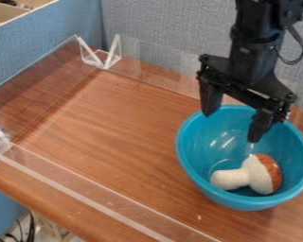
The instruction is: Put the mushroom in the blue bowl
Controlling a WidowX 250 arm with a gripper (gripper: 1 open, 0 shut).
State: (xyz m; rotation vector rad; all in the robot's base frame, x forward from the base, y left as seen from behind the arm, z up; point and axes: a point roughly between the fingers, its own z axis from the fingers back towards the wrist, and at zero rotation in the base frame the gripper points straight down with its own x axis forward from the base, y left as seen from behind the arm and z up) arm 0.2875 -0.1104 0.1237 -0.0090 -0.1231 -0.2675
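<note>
Surface (110, 118): brown wood grain, edged by a low clear plastic wall (53, 66).
Blue bowl (199, 163): round, deep, glossy teal plastic, at the right of the surface. Contents: one mushroom (246, 176), lying on its side on the bowl's floor, thick cream stem pointing left, reddish-orange cap to the right.
Claw (234, 115): black, pointing down, fingers spread wide and empty, above the bowl's far rim; the mushroom lies below it, apart from both fingers.
</note>
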